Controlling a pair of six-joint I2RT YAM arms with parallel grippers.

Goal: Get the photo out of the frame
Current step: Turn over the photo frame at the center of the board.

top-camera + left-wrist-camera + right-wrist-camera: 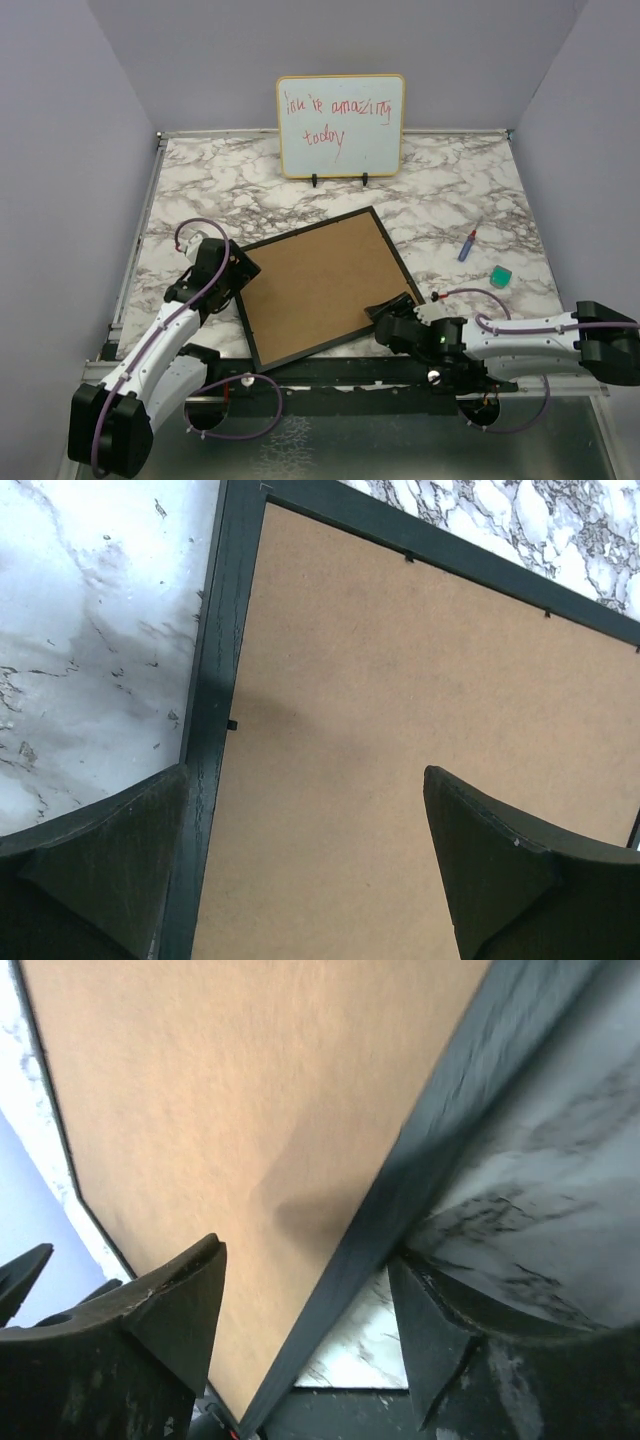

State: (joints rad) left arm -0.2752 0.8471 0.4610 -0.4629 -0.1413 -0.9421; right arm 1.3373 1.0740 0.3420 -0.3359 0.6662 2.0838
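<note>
A black picture frame [318,288] is seen lying face down at the centre of a marble-patterned table [450,190], its brown fibreboard back panel [420,680] turned upward. Its long axis is judged to run roughly from 8 to 2 o'clock in the overhead view.

The photo itself is not shown in any view. It is presumed to be held under the back panel, facing the tabletop.

The left gripper [232,264] is poised at the frame's 9 o'clock rail with its jaws spread wide. From the left wrist, the rail and a small black retaining tab [232,725] are seen lying just ahead of the gap, at about 11 o'clock. More tabs are visible along the far rail.

The right gripper [392,312] is placed at the frame's 4 o'clock corner. Its jaws are parted, with the black rail running between them. One finger is over the panel and the other is over the marble, and nothing is seen to be clamped.

Both arms are at the frame. The left is judged to be the better placed for a tab, which must be freed before the panel can be lifted.

At 12 o'clock, a wood-edged whiteboard [341,125] on a stand carries red handwriting that reads "You're amazing today." A blue pen [466,245] and a small green block [501,276] lie well apart from the frame, at about 3 o'clock.
</note>
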